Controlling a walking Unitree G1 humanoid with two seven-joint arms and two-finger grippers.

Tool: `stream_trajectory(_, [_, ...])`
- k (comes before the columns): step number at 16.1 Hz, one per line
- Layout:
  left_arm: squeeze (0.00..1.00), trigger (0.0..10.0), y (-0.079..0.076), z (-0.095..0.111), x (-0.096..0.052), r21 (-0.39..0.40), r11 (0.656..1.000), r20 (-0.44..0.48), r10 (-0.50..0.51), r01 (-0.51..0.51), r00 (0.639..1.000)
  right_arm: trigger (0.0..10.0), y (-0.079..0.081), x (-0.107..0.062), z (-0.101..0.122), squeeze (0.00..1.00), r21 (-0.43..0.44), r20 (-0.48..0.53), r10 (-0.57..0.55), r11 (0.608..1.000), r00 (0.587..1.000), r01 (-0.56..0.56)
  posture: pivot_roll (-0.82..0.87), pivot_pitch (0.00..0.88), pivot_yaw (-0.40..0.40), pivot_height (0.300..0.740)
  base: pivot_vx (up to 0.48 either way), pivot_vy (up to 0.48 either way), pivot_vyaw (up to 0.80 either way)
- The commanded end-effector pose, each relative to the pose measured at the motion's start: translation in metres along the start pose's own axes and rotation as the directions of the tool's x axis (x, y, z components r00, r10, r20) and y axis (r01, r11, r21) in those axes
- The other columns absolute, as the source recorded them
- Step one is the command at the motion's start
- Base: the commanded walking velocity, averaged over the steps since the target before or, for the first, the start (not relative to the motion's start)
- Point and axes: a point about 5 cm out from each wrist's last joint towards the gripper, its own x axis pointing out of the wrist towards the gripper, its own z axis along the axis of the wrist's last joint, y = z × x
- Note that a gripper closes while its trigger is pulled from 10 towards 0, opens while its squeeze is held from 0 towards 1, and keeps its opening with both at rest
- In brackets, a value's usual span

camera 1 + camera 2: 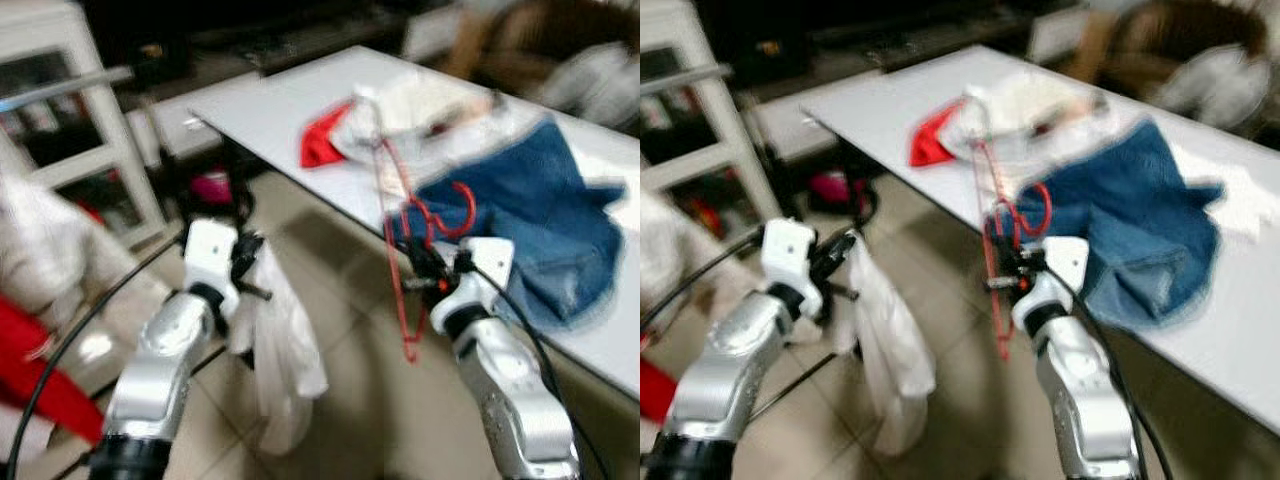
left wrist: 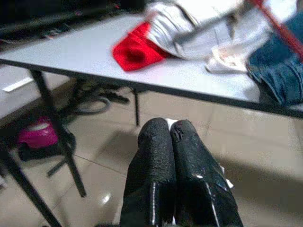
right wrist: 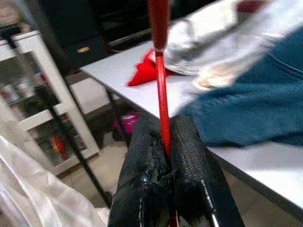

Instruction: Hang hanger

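White table [image 1: 270, 120] strewn with jeans [image 1: 540, 220] and red cloth [image 1: 322, 146]. Right gripper [image 3: 164, 142] clamped on red hanger [image 1: 395, 250]; left gripper [image 2: 171, 137] pinching white garment [image 1: 280, 350].

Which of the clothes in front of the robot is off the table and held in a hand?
The white garment, hanging from the left hand above the floor. The blue jeans and red cloth lie on the table.

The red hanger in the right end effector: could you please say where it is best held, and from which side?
Keep hold of the red hanger on its thin straight wire below the hook, as the right end effector does now, coming from the robot's side of the white table. That leaves the curved hook free for hanging.
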Motion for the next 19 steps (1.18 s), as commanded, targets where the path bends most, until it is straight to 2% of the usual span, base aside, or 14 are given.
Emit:
stream_trajectory(1, [0.00, 10.0, -0.0046, 0.0102, 0.0051, 0.011, 1.000, 0.042, -0.030, 0.029, 0.999, 10.0, -0.0047, -0.0014, 0.0019, 0.00, -0.007, 0.005, -0.020, 1.000, 1.000, 0.020, 0.01, 0.009, 0.050, 0.740, 0.000, 0.439, -0.80])
stream_trajectory(11, [0.00, 10.0, -0.0074, 0.0133, 0.0098, 0.020, 0.999, 0.042, -0.042, 0.041, 0.998, 10.0, -0.0082, -0.0011, 0.0030, 0.00, -0.025, 0.001, -0.045, 0.999, 0.999, 0.045, 0.01, 0.005, 0.052, 0.740, 0.000, 0.423, -0.80])
stream_trajectory(15, [0.00, 10.0, -0.0121, 0.0143, 0.0096, 0.016, 0.998, 0.048, -0.055, 0.054, 0.997, 10.0, -0.0065, -0.0003, 0.0044, 0.00, -0.058, -0.017, -0.002, 0.998, 1.000, 0.001, 0.00, 0.004, 0.041, 0.740, 0.000, 0.000, 0.00])
stream_trajectory(16, [0.00, 10.0, -0.0136, 0.0140, 0.0089, 0.021, 0.998, 0.049, -0.053, 0.052, 0.997, 10.0, -0.0058, 0.0001, 0.0045, 0.00, -0.084, -0.029, 0.011, 0.996, 1.000, -0.013, 0.00, 0.005, 0.032, 0.740, 0.000, 0.000, 0.00])
stream_trajectory(17, [0.00, 10.0, -0.0139, 0.0143, 0.0076, 0.025, 0.999, 0.053, -0.040, 0.039, 0.998, 10.0, -0.0068, 0.0012, 0.0049, 0.00, -0.149, -0.044, 0.012, 0.989, 0.999, -0.018, 0.00, 0.008, 0.011, 0.740, 0.000, 0.000, 0.00])
stream_trajectory(19, [0.00, 10.0, -0.0129, 0.0150, 0.0049, 0.034, 0.999, 0.063, -0.018, 0.016, 0.998, 10.0, -0.0093, 0.0025, 0.0049, 0.00, -0.176, -0.045, 0.006, 0.984, 0.999, -0.014, 0.00, 0.010, -0.016, 0.740, 0.000, 0.000, 0.00])
